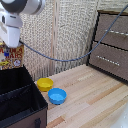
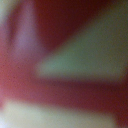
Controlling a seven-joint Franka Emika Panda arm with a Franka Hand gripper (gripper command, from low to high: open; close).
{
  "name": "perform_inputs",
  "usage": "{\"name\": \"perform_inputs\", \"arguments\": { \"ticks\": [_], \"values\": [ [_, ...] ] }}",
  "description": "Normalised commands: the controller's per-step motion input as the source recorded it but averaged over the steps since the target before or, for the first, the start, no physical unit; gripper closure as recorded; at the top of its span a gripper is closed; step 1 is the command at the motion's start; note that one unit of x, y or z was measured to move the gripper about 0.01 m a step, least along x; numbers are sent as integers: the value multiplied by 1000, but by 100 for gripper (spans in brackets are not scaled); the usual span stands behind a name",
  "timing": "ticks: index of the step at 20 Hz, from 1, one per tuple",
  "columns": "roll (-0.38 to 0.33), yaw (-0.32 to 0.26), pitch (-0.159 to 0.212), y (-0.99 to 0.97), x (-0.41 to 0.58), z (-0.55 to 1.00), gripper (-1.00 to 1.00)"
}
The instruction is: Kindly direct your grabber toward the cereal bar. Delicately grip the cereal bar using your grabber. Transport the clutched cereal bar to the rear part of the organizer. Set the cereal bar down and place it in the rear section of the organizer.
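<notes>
A: Where do we have the bar point(image 1: 10, 56) now?

B: Up in the air, above the bin point(image 1: 22, 102), over its far edge as the exterior view shows it. It hangs right under the grabber point(image 1: 11, 45), its printed face turned to the room.

A: Are we clamped on it?

B: We judge so. Nothing else touches the bar, so the fingers must be closed on its top edge. A blue-tipped finger shows below the white head, in front of the packet.

A: And the wrist view?

B: Only a red and pale blur point(image 2: 64, 64). Probably the bar's print pressed close to the lens, which fits a packet held just below the wrist.

A: Why so high above the bin?

B: We think it lets the bar clear the bin's walls and the divider point(image 1: 20, 92) before we lower it into the far section.

A: Anything near the bin to mind?

B: The yellow bowl point(image 1: 45, 84) and the blue bowl point(image 1: 57, 95) sit on the table point(image 1: 95, 105) just beside the bin, on the side away from the bar. The cabinet point(image 1: 111, 45) stands well apart from the bin, and the cable point(image 1: 60, 59) swings from the arm toward it.
</notes>
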Motion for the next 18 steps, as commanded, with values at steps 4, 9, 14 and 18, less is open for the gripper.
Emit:
{"name": "perform_inputs", "arguments": {
  "ticks": [4, 9, 14, 18],
  "values": [
    [0, -154, 3, 246, 430, -211, -100],
    [-2, -25, 43, 97, 192, -30, -100],
    [0, 11, 139, 7, 171, 90, -100],
    [0, -8, 117, -13, 196, 224, -100]
  ]
}}
